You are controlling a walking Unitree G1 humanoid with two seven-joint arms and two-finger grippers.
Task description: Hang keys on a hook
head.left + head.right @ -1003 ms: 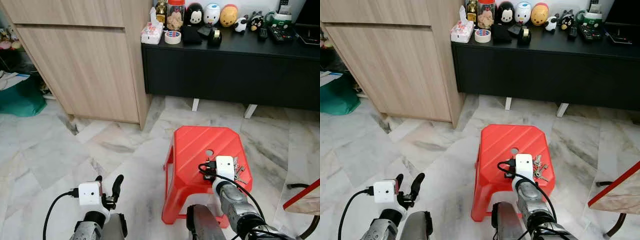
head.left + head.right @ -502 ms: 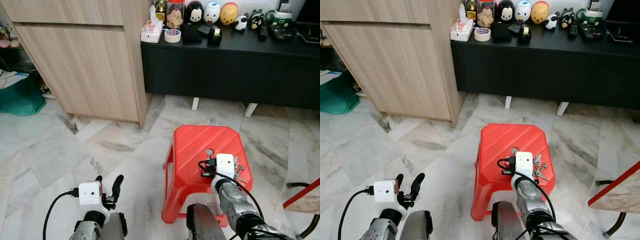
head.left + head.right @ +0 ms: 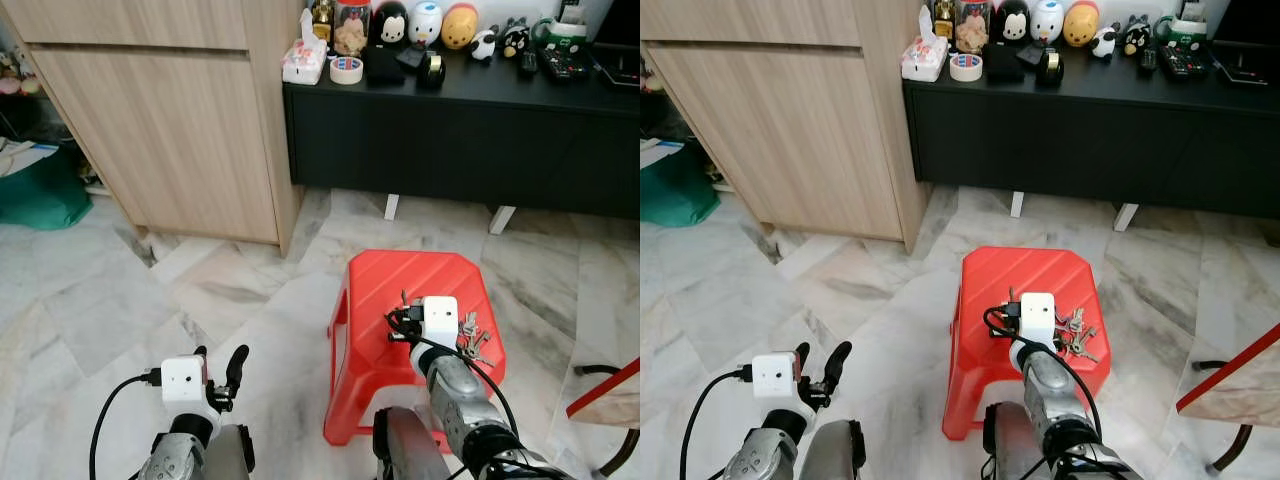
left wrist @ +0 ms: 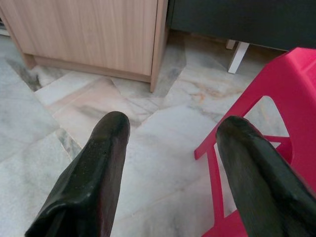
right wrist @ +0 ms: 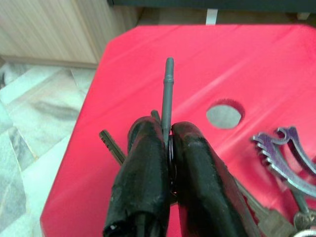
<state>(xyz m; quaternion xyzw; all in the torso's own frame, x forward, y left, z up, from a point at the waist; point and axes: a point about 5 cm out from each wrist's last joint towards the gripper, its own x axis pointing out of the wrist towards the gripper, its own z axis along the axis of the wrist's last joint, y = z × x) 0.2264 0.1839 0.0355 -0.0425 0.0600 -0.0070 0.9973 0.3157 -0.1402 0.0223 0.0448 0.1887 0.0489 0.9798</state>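
Right claw [image 5: 167,143]: fingers pressed together, clamping a bunch of keys [image 5: 168,94]. One grey key stands up between the fingertips; another sticks out to the side beneath them. The claw sits over the seat of the red stool [image 3: 400,285], near its round hole [image 5: 224,114], with the forearm reaching forward low over the stool. More keys [image 3: 470,335] lie on the seat just beside the claw, toward the robot's right.

Left claw [image 4: 170,163]: fingers spread wide, holding nothing, above the marble floor [image 3: 120,310], beside the stool. Arm low, idle.

Wooden cabinet [image 3: 170,120] and black sideboard [image 3: 460,130] stand beyond.
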